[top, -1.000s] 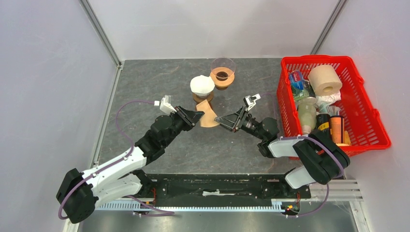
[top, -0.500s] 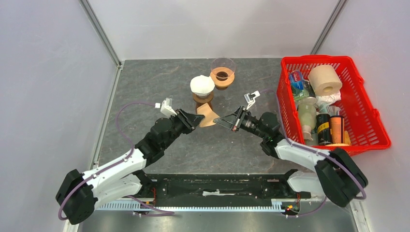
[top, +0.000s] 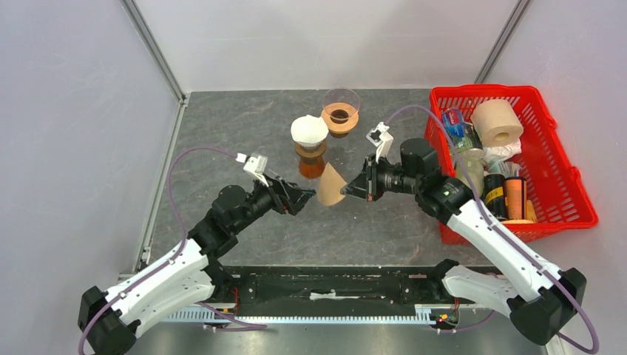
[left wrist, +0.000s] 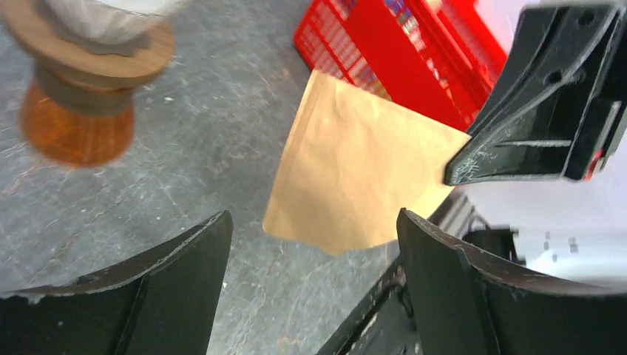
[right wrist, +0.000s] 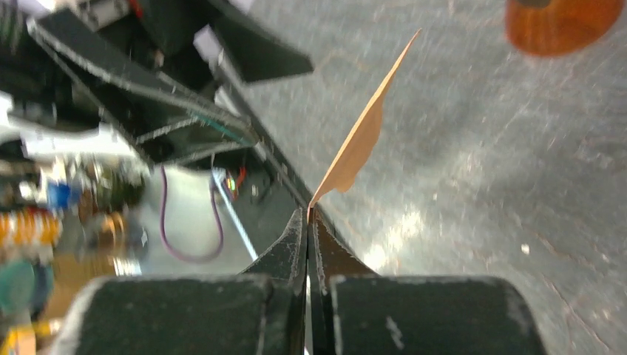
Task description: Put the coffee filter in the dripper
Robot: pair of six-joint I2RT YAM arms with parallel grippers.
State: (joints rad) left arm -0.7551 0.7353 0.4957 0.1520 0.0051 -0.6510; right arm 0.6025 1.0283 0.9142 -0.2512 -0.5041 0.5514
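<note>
Coffee filter (top: pixel 330 185) is pinched at one edge by the closed right tool (top: pixel 347 190), over the worktop (top: pixel 244 126) at frame centre. Left tool (top: pixel 302 198) is spread open just left of the filter, apart from it. Empty dripper (top: pixel 341 111) is noted at upper centre.

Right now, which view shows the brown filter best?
Left wrist: the brown filter faces the lens, its broad face visible. Right wrist sees it edge-on, a thin strip pinched in the right gripper. Top shows it small, at an angle.
</note>
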